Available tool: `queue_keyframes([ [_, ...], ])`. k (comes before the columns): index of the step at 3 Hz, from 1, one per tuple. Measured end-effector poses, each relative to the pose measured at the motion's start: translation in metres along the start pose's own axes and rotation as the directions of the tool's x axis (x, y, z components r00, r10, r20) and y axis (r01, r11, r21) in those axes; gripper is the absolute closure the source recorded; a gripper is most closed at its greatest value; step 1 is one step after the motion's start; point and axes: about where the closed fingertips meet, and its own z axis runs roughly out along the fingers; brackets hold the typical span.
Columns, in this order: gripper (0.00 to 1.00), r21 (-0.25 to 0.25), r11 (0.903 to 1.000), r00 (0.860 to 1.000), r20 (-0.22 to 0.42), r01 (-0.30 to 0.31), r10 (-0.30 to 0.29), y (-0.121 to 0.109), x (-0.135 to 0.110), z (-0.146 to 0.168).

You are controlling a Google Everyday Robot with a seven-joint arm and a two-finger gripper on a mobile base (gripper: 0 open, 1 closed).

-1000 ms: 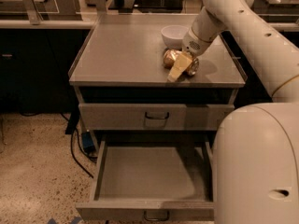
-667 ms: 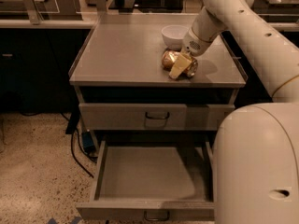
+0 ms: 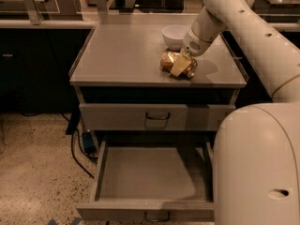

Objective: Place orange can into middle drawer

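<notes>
Orange can (image 3: 166,61) is laid on the cabinet top (image 3: 122,55), at 6 o'clock from the white bowl (image 3: 172,34). The gripper (image 3: 181,64) is set on it for grasping; its hold cannot be told. At 6 o'clock the middle drawer (image 3: 150,173) is opened to receive it.

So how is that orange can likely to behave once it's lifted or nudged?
The orange can lies on its side on the cabinet top, so a nudge would probably roll it. Its creased sides suggest thin metal, likely light and easy to dent. The shiny skin may slip under the gripper, which sits right over it.
</notes>
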Motion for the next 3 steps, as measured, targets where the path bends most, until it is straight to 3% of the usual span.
queue_keyframes([
  [1,1.0,-0.001,1.0,1.0,0.0,0.0,0.0,-0.002,-0.001,0.0],
  [2,1.0,-0.121,0.9884,0.994,0.066,0.092,-0.084,0.048,0.006,-0.034],
  [3,1.0,-0.236,0.9558,0.977,0.158,0.176,-0.141,0.097,0.015,-0.052],
])
